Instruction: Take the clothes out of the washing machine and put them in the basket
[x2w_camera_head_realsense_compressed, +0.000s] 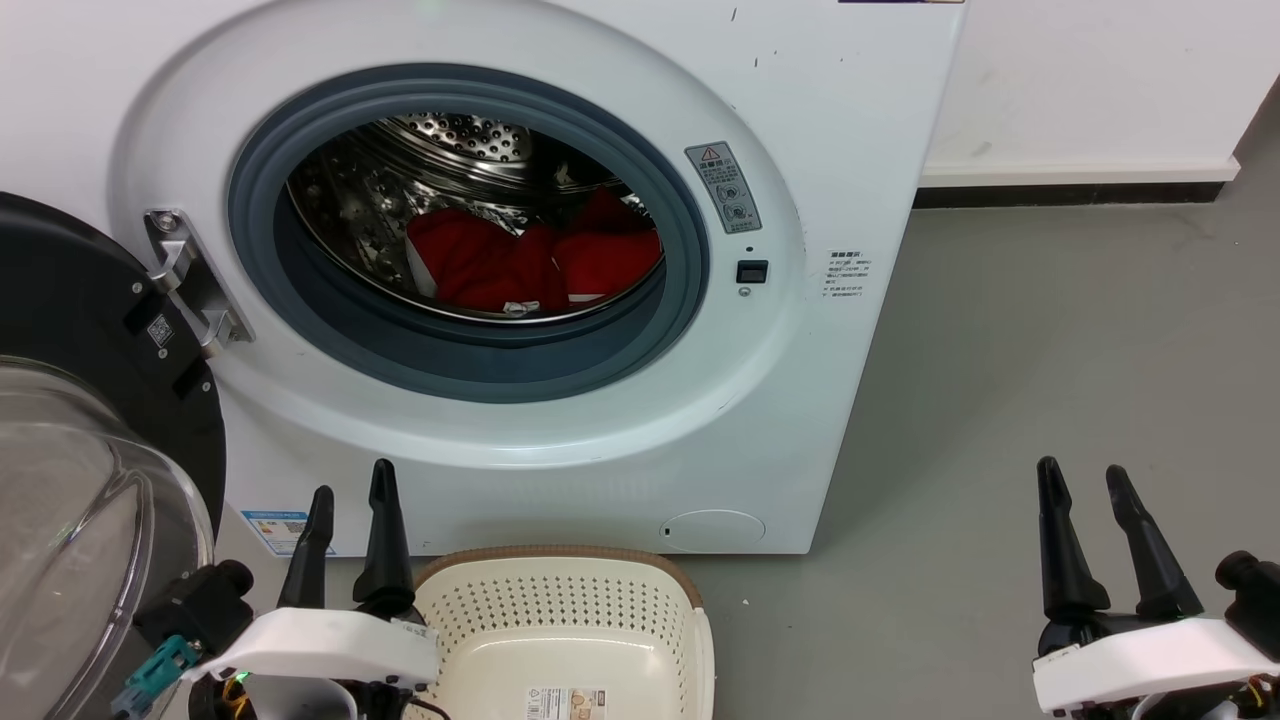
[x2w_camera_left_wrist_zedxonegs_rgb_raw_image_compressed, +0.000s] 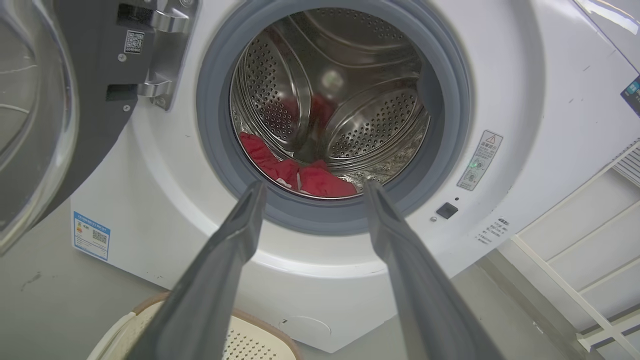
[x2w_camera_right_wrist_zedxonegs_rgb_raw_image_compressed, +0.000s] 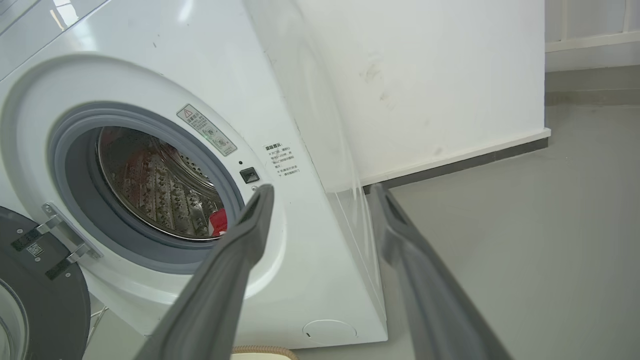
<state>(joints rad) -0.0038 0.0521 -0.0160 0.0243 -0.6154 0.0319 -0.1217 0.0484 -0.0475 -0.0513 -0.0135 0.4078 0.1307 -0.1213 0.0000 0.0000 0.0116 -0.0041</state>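
Observation:
Red clothes lie in a heap at the bottom of the steel drum of the white washing machine, whose door hangs open at the left. The same clothes appear past my left fingers, and a red scrap shows in the right wrist view. The cream basket stands on the floor just below the porthole. My left gripper is open beside the basket's left rim, holding nothing. Far to the right, my right gripper is open over bare floor, also holding nothing.
The open glass door juts out at the left, close to my left arm. Grey floor stretches right of the machine to a white wall with a dark skirting.

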